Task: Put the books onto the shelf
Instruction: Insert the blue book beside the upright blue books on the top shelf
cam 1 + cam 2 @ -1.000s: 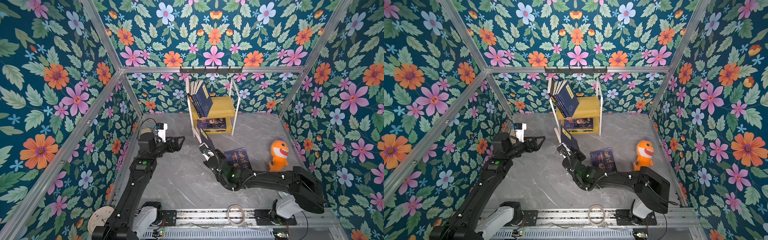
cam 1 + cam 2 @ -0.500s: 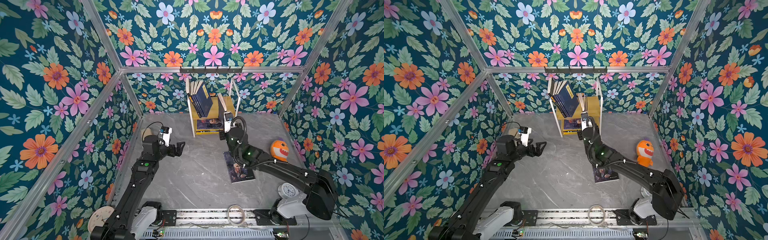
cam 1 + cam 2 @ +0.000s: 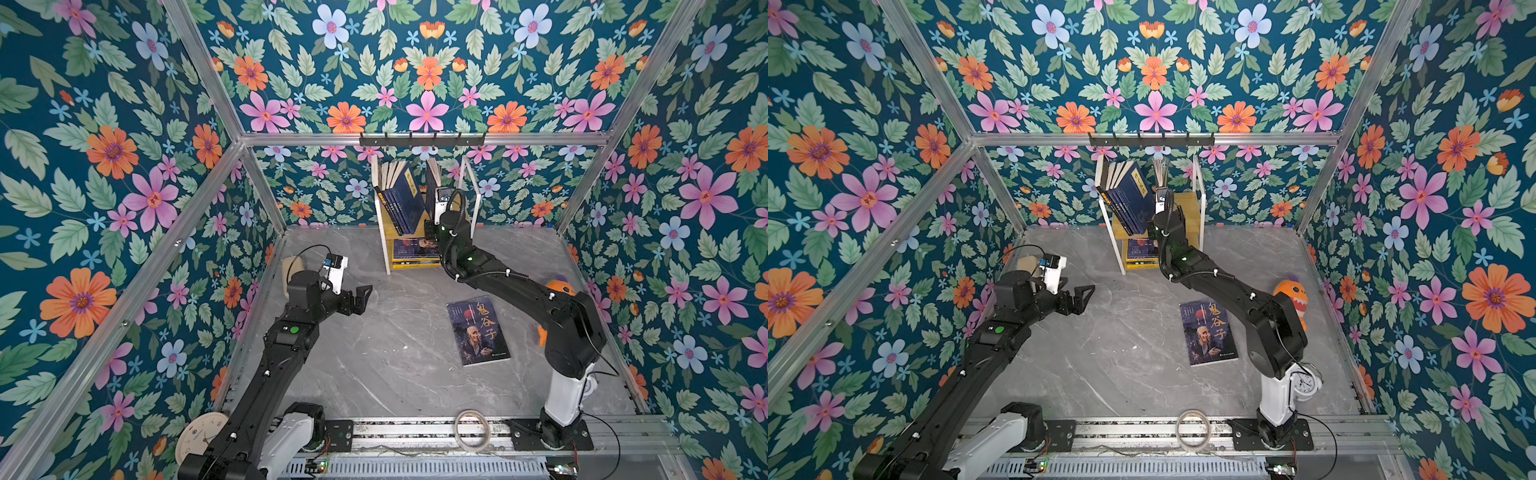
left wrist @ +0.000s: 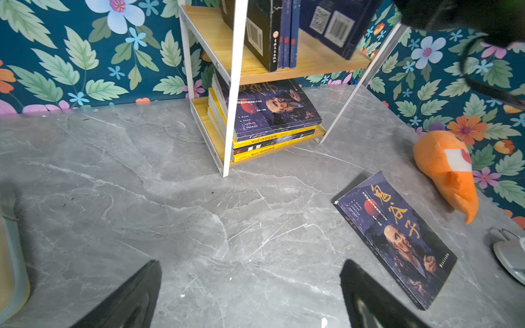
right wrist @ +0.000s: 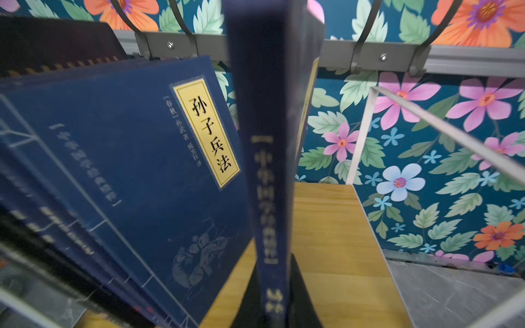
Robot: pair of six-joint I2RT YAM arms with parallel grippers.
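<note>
The shelf [image 3: 385,249] stands against the back wall. My right gripper [image 5: 274,264] is shut on a navy book [image 5: 267,170] and holds it upright, spine toward the wrist camera, over the upper board [image 5: 326,241]. In both top views that gripper [image 3: 432,208] [image 3: 1158,199] is at the upper tier. Several navy books [image 3: 401,199] lean to the left there. A stack of books [image 4: 272,119] lies on the lower board. A dark book with an old-man portrait [image 3: 478,330] [image 4: 397,235] lies flat on the table. My left gripper [image 3: 359,297] [image 4: 250,264] hovers open and empty left of the middle.
An orange plush toy [image 3: 559,286] [image 4: 443,164] lies by the right wall behind the right arm. A black hook rail [image 3: 422,139] runs above the shelf. A tape ring [image 3: 471,430] lies at the front rail. A small white clock [image 3: 1304,380] stands by the right arm's base.
My right arm swung from the middle of the table up to the shelf's upper tier with the navy book. The old-man book still lies where it did. The left arm shifted slightly.
</note>
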